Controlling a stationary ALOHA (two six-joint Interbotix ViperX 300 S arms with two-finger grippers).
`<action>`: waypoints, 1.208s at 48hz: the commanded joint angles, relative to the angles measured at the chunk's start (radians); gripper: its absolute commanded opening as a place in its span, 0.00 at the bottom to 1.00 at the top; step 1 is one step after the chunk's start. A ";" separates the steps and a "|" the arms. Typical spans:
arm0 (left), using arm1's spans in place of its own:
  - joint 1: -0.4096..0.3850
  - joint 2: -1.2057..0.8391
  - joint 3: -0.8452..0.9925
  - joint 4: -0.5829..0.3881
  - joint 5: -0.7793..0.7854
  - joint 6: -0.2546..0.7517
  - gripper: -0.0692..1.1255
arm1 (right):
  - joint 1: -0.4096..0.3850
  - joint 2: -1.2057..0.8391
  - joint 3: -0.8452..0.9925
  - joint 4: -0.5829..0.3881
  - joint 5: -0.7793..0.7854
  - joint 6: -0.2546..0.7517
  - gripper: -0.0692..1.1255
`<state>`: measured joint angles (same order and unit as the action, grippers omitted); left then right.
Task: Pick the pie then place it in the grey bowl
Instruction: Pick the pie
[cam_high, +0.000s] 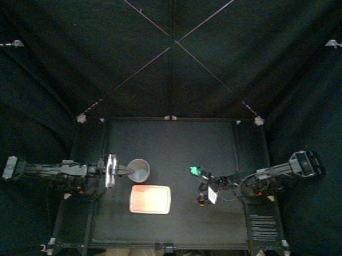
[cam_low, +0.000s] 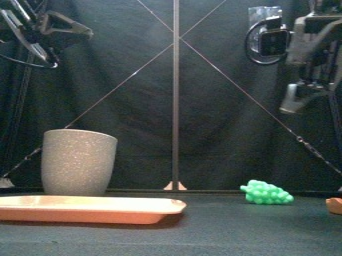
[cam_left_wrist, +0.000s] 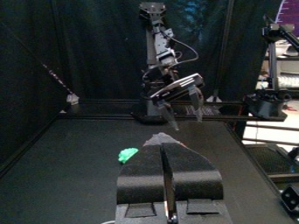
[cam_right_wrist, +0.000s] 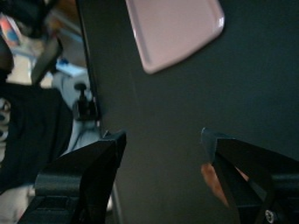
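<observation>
Orange-brown pie (cam_low: 335, 205) lies low, flat; right tool (cam_right_wrist: 163, 142) wide open, empty; left tool (cam_left_wrist: 167, 147) closed, empty.

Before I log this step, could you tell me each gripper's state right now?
Left gripper: shut, holding nothing.
Right gripper: open, holding nothing.

Cup (cam_low: 79, 162) is seen as speckled grey, tray (cam_low: 87, 208) as pale pink, little toy (cam_low: 266, 192) as bright green, tabletop (cam_low: 241, 235) as plain black.
</observation>
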<state>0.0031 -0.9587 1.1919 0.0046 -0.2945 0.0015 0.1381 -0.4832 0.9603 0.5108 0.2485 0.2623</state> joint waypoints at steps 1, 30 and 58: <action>0.002 0.005 -0.017 0.003 -0.009 0.002 0.17 | -0.044 -0.023 -0.037 0.005 0.156 0.052 0.89; 0.011 0.005 0.006 0.003 -0.005 0.002 0.17 | 0.138 0.063 -0.060 -0.161 0.506 0.759 0.89; 0.064 0.005 0.031 0.003 -0.006 0.003 0.17 | 0.245 0.250 -0.121 -0.779 0.397 1.476 0.89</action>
<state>0.0537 -0.9587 1.2379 0.0046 -0.2945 0.0031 0.3774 -0.2439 0.8621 -0.2562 0.6765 1.7242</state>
